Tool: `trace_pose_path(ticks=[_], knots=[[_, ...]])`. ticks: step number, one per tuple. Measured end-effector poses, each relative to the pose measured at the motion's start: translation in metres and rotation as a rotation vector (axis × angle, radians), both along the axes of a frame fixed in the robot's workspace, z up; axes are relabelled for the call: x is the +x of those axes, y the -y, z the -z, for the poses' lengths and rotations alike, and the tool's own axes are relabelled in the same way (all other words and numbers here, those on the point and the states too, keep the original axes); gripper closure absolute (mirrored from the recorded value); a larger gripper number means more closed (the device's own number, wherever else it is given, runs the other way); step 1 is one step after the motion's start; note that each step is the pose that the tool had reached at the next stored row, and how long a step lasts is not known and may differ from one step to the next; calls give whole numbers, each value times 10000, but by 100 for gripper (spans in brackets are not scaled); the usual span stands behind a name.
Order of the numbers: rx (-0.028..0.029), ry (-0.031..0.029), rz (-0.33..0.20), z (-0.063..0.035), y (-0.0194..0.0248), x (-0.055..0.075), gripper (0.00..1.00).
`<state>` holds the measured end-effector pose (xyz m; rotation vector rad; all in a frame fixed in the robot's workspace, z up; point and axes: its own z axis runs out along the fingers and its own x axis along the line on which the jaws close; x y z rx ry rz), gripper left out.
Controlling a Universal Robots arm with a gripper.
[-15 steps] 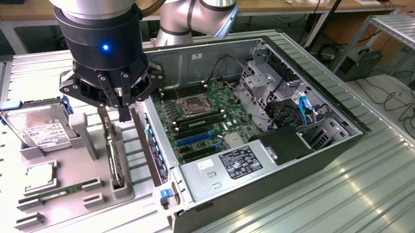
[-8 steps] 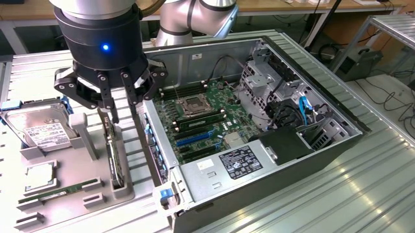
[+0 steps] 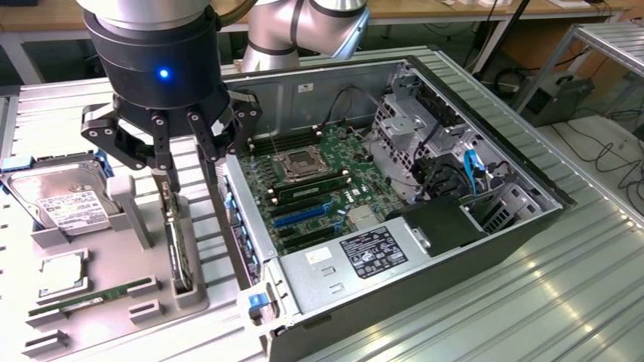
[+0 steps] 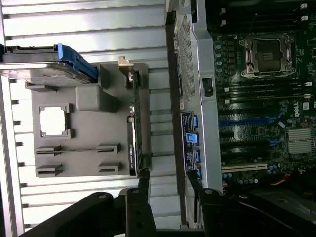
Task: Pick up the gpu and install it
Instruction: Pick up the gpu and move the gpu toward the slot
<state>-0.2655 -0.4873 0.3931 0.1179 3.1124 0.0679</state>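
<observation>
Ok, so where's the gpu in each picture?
Exterior view: the gpu stands on edge in the gray holder, on the exterior view's left, beside the computer case.
Wrist view: the gpu is edge-on in its slot, between the square chip and the case.
Shared landmark: the gray holder.

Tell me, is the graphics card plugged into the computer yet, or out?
Out. The gpu stands on edge in the gray holder beside the computer case; the motherboard's blue slots are bare.
</observation>
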Motion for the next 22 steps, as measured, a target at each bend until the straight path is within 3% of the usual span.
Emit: trace_pose_path(ticks=[22], knots=[[0,-1,1,64,-5,-73,58]])
